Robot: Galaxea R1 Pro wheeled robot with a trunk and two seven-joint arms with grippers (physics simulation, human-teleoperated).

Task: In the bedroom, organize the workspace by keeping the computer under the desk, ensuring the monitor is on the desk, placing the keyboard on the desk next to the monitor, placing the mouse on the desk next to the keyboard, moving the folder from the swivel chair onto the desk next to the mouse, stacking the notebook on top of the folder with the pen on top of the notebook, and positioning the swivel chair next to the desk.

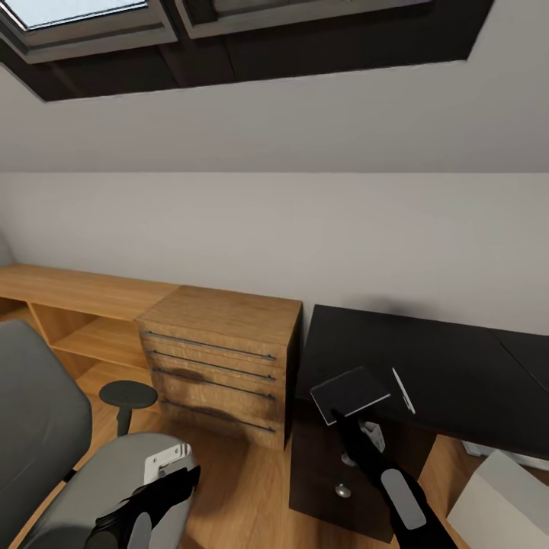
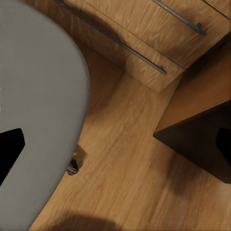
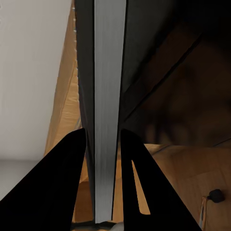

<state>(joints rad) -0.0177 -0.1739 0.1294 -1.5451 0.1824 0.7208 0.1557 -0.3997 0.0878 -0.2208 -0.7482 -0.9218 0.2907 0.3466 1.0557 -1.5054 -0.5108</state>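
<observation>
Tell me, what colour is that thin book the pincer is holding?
The notebook has a dark grey-black cover with pale page edges, clearest in the right wrist view between the right pincer.

Soft, even daylight from the skylight (image 1: 76, 11), faint shadows (darkest under the desk (image 1: 427, 366)), slightly blurry low-resolution renders.

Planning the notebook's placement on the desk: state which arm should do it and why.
Right. The right gripper is shut on the notebook, its pale page edge clamped between the fingers, at the desk's front corner. The left gripper hangs low over the swivel chair seat, away from the desk.
</observation>
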